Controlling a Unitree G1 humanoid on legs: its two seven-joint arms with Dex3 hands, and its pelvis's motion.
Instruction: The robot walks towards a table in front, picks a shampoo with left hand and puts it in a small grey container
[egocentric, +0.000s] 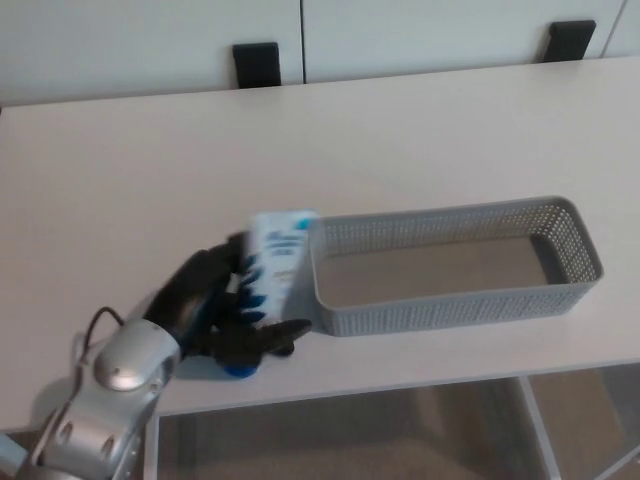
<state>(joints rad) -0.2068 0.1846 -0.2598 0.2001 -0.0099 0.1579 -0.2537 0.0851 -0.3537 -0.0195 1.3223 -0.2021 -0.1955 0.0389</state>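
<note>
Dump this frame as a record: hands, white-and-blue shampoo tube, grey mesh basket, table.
left hand: shut on white and blue plastic shampoo tube
right hand: not in view
tube pose: tilted, flat crimped end up beside the basket's left end, blue cap low
container: grey perforated plastic rectangular basket, nothing inside
surface: white table
tube in basket: not yet

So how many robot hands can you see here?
1. The left hand is at the near edge of the table, gripping the shampoo tube beside the grey container's left end. The right hand is out of the picture.
</note>
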